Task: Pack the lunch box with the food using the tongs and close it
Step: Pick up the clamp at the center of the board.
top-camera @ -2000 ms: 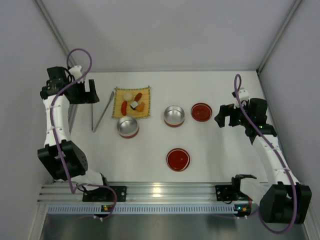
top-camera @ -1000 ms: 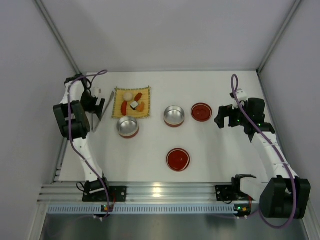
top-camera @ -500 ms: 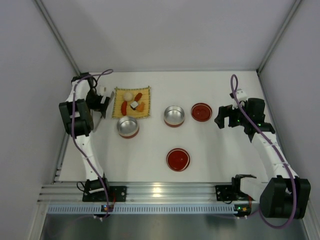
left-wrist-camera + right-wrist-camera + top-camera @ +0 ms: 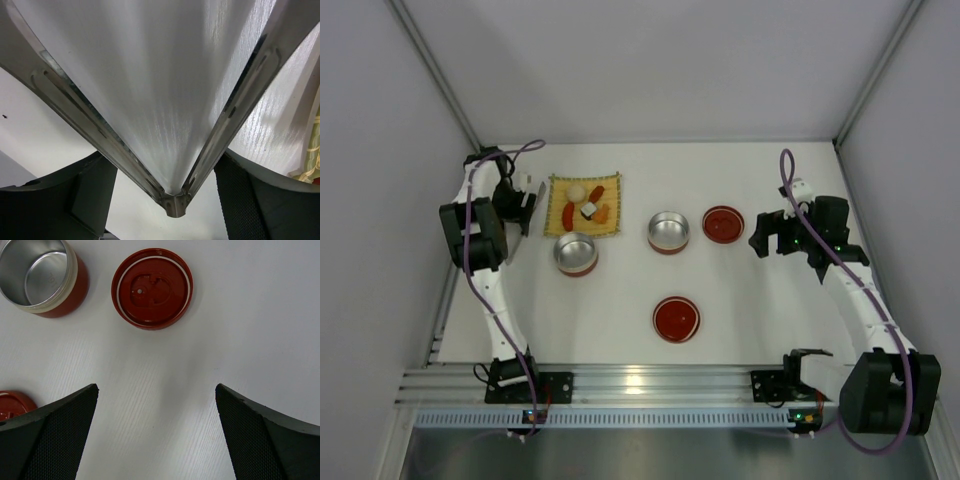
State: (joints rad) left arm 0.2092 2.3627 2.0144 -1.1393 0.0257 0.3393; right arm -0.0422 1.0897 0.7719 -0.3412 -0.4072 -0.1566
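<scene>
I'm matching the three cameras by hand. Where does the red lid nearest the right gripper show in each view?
Top external: the red lid lies right of centre, between the steel container and the right gripper.
Left wrist: not in it; the tongs fill the frame.
Right wrist: the lid sits top centre.
Shared landmark: the steel container, just left of the lid in both views that show it.
</scene>
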